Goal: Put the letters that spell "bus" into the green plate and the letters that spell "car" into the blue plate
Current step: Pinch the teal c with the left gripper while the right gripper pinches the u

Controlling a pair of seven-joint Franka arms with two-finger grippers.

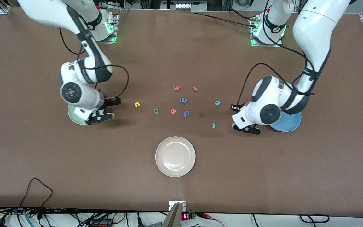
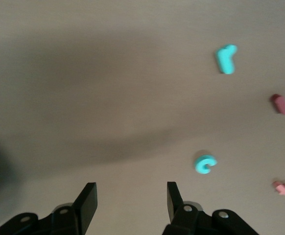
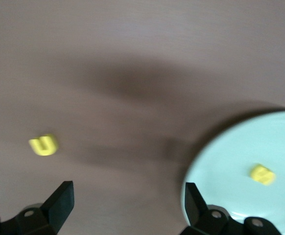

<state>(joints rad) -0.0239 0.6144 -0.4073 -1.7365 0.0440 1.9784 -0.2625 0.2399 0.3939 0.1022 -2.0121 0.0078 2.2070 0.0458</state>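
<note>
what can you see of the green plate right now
The round pale mint-green plate has a smooth, glossy surface and a shallow rim, and lies flat on the brown table at the right arm's end. One small yellow foam letter rests inside it. In the front view the right arm's wrist covers most of it, leaving only an edge. The open right pincer hangs over its rim.

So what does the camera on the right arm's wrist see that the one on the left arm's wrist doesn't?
Only the right wrist view shows the green plate with a small yellow letter lying in it, and the yellow "u" on the bare table beside the plate.

Only the left wrist view shows the teal "c", the teal "r" and two small reddish letters on the table, plus a blur of blue at the picture's edge.

Both show the brown table and that arm's own open, empty fingers: right gripper, left gripper.
</note>
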